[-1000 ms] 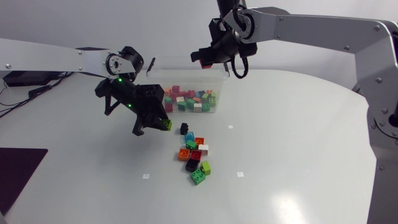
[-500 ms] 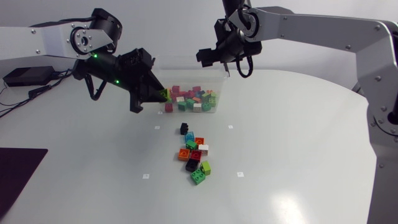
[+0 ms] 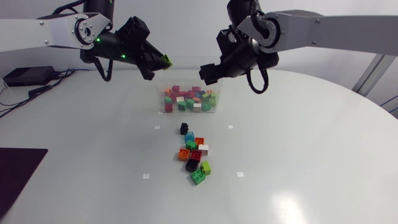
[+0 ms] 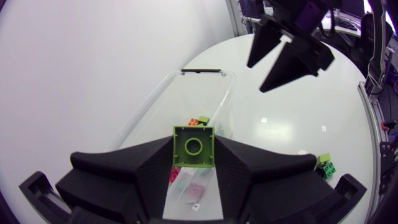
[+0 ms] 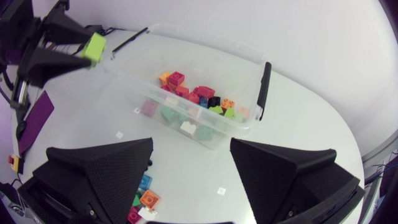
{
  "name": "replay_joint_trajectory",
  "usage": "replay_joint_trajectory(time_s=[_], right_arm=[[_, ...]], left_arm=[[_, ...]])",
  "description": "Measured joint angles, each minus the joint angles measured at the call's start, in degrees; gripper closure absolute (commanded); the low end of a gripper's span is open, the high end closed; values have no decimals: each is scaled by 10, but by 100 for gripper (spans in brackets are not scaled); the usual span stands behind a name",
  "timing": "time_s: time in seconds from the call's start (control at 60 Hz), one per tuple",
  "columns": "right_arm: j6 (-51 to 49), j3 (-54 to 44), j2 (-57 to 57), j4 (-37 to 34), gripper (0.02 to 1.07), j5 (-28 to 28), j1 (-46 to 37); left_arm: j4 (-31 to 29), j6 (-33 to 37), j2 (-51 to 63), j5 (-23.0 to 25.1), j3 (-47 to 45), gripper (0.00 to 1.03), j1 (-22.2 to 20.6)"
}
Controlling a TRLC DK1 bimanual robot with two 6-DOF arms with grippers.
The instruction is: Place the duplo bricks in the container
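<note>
Since the earlier frames, the left gripper (image 3: 161, 63) is raised from about the container's rim to well above it, and the right gripper (image 3: 206, 73) is swung outward.

Head view: a lime-green brick (image 3: 166, 61) is pinched at the left fingertips, over the clear plastic container (image 3: 159, 99). Loose bricks (image 3: 194, 158) lie well below both grippers.

Left wrist view: the square brick's (image 4: 193, 146) hollow underside is seen, clamped between matte wedges, with the container (image 4: 168, 99) ahead.

Right wrist view: the right gripper's (image 5: 191, 149) fingers are spread and hold nothing. The container (image 5: 249, 71) lies ahead, its near wall blurring the bricks inside.
</note>
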Motion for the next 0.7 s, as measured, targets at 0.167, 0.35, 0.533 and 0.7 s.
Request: replay_joint_trajectory(time_s=[0.167, 0.35, 0.533, 0.7], right_arm=[[-2, -51, -19, 7, 17, 0, 5], [-10, -87, -27, 13, 17, 0, 20], [-10, -94, -25, 14, 17, 0, 51], [-10, -94, -5, 14, 18, 2, 83]], left_arm=[[40, -39, 37, -3, 26, 73, 9], [58, -67, 77, -16, 57, 73, 9], [67, -91, 123, -26, 109, 73, 10], [77, -110, 146, -39, 136, 72, 8]])
